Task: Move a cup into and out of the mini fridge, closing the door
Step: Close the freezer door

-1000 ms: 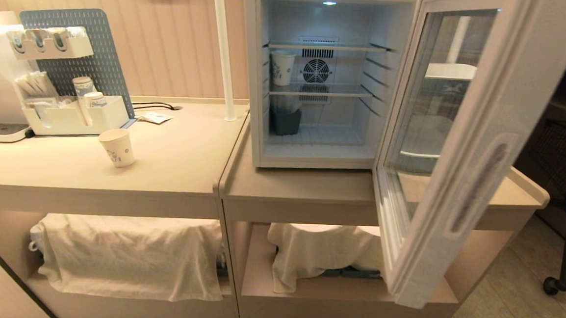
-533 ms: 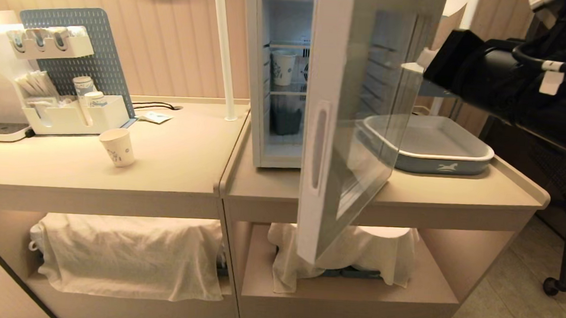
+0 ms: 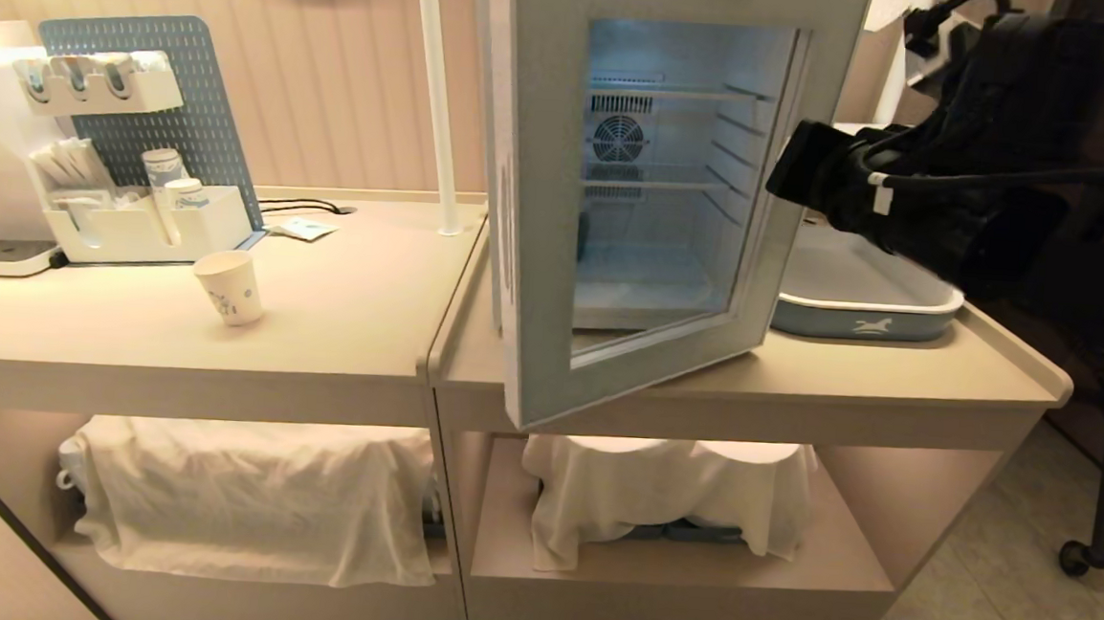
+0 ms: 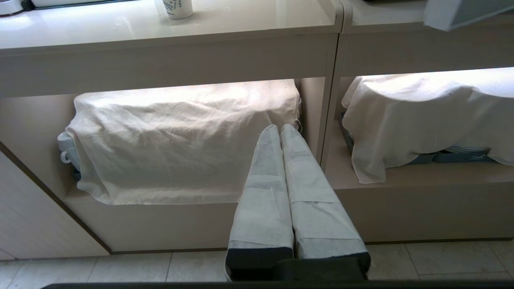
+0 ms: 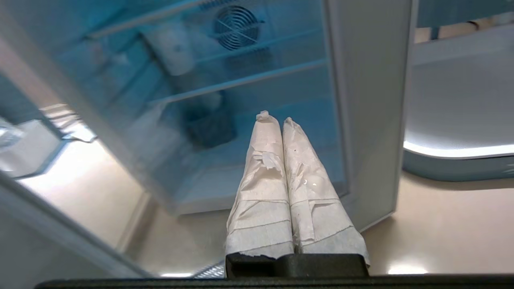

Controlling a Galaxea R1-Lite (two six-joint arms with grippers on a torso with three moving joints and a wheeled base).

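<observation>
The mini fridge point(image 3: 483, 76) stands on the right counter. Its glass door point(image 3: 536, 252) is nearly closed, with the free edge still standing out at the left. My right arm reaches in from the right. In the right wrist view my right gripper point(image 5: 275, 118) is shut and empty, its tips at the glass of the door point(image 5: 369, 100). The cup point(image 3: 227, 287) stands upright on the left counter, far from both grippers, and its base also shows in the left wrist view point(image 4: 178, 7). My left gripper point(image 4: 280, 127) is shut and parked low, facing the cloth-covered lower shelf.
Another paper cup point(image 5: 172, 48) and a dark bin point(image 5: 211, 126) show through the glass inside the fridge. A blue-grey tray point(image 3: 863, 315) lies right of the fridge, under my right arm. An organiser with stacked cups point(image 3: 136, 217) and a white pole point(image 3: 435, 102) stand behind.
The door has swung from wide open to nearly closed. My right arm has come into the head view and followed the door leftward. The cup on the counter has not moved.
</observation>
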